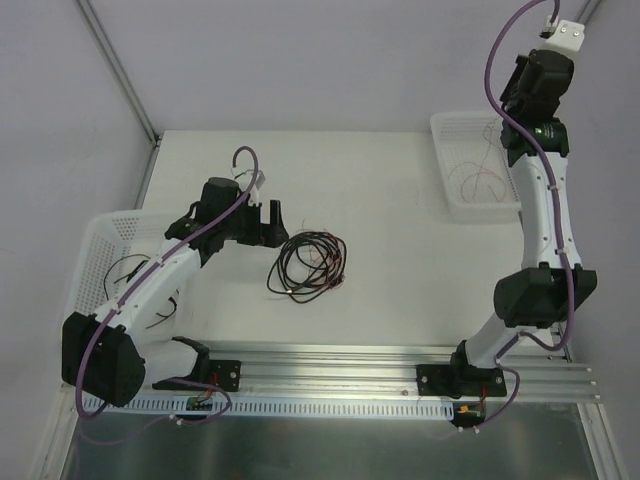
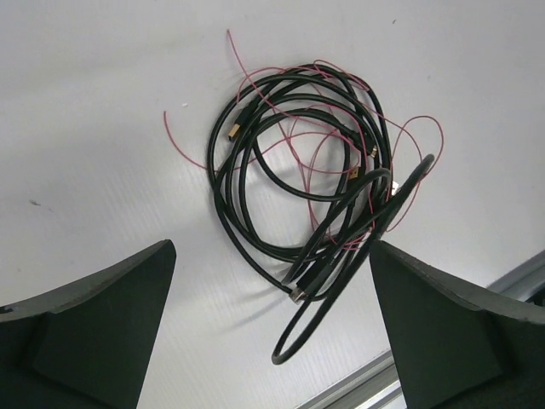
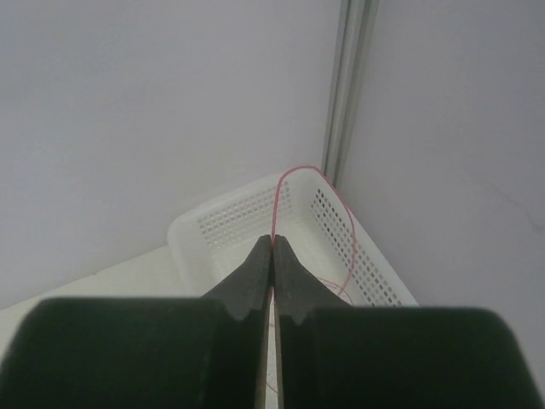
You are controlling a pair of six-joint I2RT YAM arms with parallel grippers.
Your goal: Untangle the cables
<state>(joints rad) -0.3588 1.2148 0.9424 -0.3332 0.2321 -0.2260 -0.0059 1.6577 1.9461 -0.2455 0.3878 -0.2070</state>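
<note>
The cables (image 2: 298,196), a loose coil of thin black sheathed leads with small gold-tipped plugs and a fine red wire threaded through them, lie tangled near the middle of the white table (image 1: 400,250). The left arm's black two-finger gripper (image 2: 271,247) hangs tilted beside the coil with its jaws spread wide and nothing between them. One elongated black loop juts from the coil toward the table's near metal rail (image 2: 358,379). A white perforated plastic basket (image 1: 95,235) at the left edge holds a few black leads. At the far right corner a second white perforated basket (image 3: 221,226) holds red wire. The right gripper (image 3: 272,243) is raised high above this basket with its fingers pressed together on a separate thin red strand (image 3: 294,170), which arcs up from the tips and trails down into it. The step in hand appears to be sorting: one freed red strand is being delivered while the left gripper is set for the next pick. That pick probably calls for a descent onto a single outlying black loop or plug end, then a slow lift so the interlaced red wire slips free rather than dragging the whole coil.
</note>
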